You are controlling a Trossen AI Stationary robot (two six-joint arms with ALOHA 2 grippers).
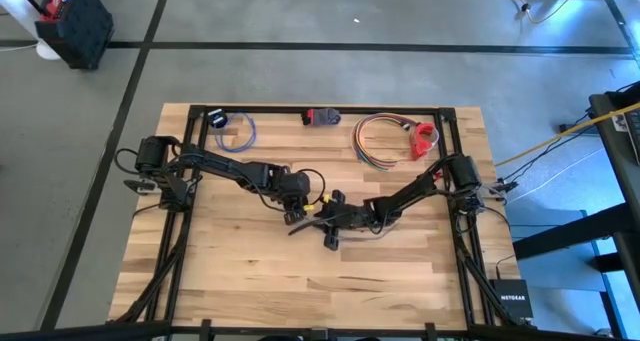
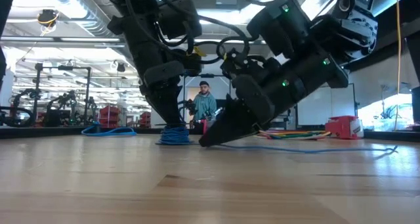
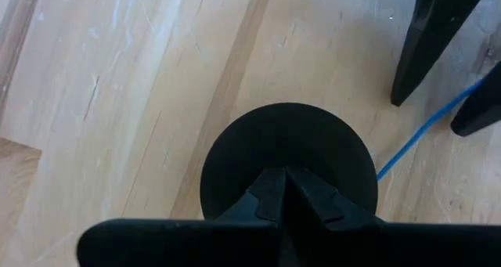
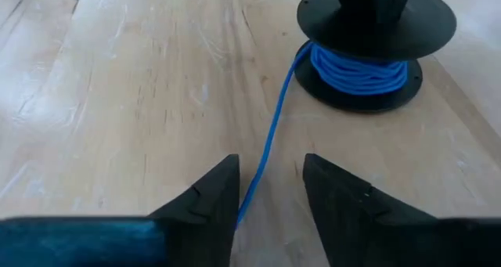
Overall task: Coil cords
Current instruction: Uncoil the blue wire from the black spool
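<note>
High view: the left hand (image 1: 293, 213) and right hand (image 1: 330, 224) meet near the centre of the table (image 1: 250, 291); other cords lie far off, a blue loop (image 1: 238, 133) at 11 o'clock and a multicoloured coil (image 1: 378, 141) at 1 o'clock (both already look bundled).
Low view: a stack of blue cord (image 2: 174, 134) sits on the table under the left arm, and a thin strand (image 2: 308, 149) trails off toward 3 o'clock.
Left wrist view: the left hand (image 3: 286, 190) is pinched closed over the black spool (image 3: 288, 153).
Right wrist view: the right hand (image 4: 270, 190) stands part open, the loose blue cord (image 4: 268, 146) between its fingers, ungripped; the spool (image 4: 376, 44) at 1 o'clock carries many turns.
Progress: winding looks well along, but the tail on the table remains to be wound.
</note>
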